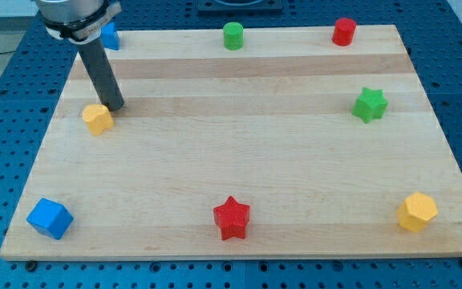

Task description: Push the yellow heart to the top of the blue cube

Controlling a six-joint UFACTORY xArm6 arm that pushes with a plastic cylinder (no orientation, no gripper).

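- Pincer: none on this rig; only my tip, a bare rod end with nothing to spread or pinch, stands just right of the yellow heart, near-touching.
- Yellow heart sits at the table's left edge, well above the blue cube.
- Likely light, rigid, slippery on wood; lobed sides may swivel, so press squarely against a flat flank.

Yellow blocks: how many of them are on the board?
2. A yellow heart lies at the view's left, just left of my tip; a yellow hexagonal block lies at the bottom right. The arm might hide others.
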